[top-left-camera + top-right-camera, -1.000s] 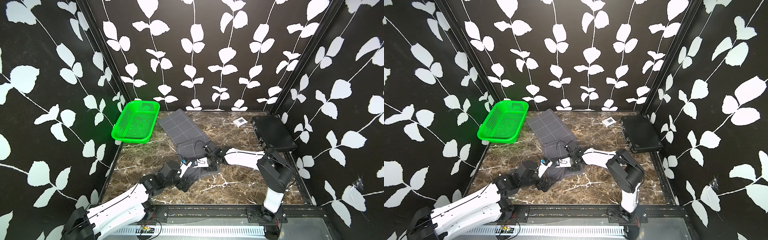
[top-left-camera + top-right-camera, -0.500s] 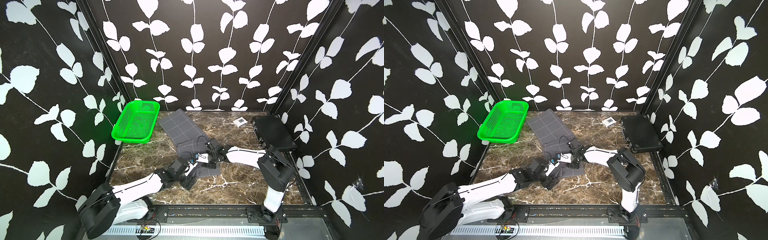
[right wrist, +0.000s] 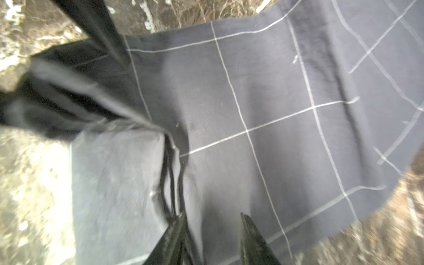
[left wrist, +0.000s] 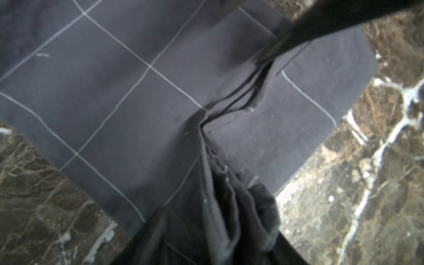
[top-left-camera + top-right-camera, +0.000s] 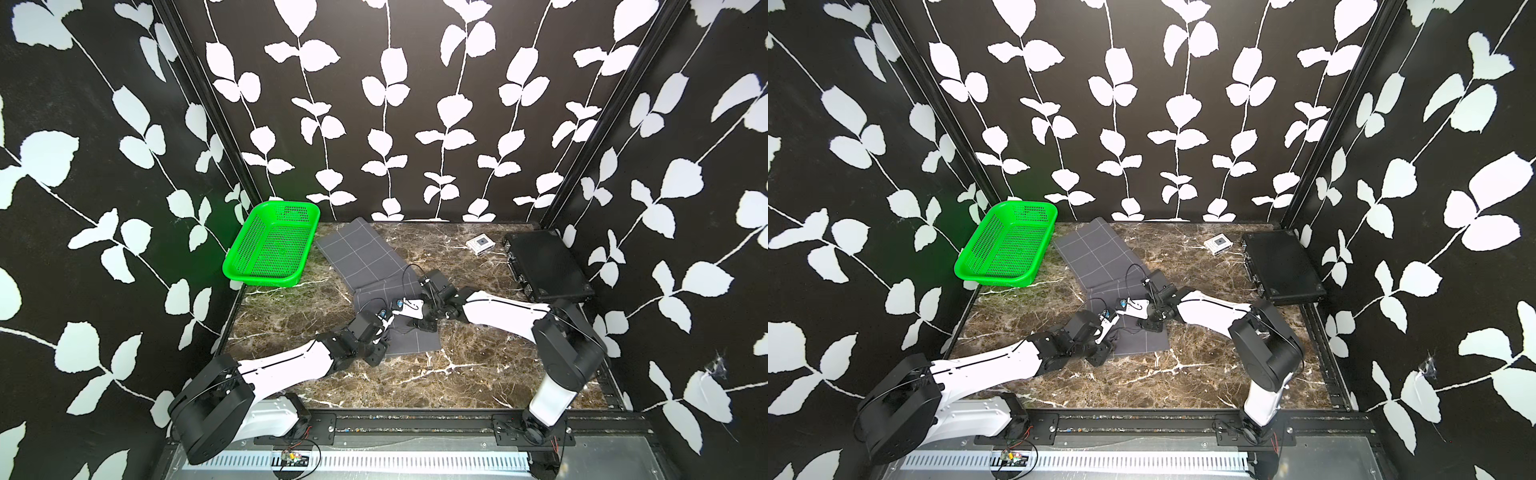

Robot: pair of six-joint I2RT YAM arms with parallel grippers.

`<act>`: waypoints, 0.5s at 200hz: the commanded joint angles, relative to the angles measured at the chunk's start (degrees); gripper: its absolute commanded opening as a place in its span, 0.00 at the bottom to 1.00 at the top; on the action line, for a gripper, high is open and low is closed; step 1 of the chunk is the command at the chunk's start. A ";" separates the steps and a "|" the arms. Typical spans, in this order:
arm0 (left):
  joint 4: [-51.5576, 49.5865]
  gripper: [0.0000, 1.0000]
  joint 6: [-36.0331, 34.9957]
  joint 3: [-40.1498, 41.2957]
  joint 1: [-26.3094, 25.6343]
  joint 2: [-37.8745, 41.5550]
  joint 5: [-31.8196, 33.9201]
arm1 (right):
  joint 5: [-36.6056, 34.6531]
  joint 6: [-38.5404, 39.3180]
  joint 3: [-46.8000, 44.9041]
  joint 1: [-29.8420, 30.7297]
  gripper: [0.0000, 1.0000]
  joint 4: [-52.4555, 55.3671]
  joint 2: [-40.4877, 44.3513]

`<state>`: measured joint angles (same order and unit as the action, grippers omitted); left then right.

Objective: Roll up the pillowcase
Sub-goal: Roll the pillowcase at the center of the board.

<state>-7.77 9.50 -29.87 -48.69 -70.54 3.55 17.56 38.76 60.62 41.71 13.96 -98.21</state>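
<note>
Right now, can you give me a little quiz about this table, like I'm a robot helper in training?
1. True or false: the pillowcase is inside the green basket.
2. Pick one: what lies closest to the black case? A: a small white box. B: a spoon. C: a ball.
3. The left end effector and the right end effector are both at one end of the pillowcase. Is it the end by the basket or the end nearest the robot?

Key: 1, false: it lies on the table beside the basket. 2, A. 3, the end nearest the robot.
</note>
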 commanded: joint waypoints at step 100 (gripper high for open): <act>-16.91 0.19 17.01 -4.62 0.59 4.68 -0.82 | -6.11 -0.44 -7.80 -3.29 0.42 7.19 7.82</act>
<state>-16.73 21.28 -32.47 -48.31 -67.05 3.62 11.94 37.91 53.71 38.46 20.21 -89.32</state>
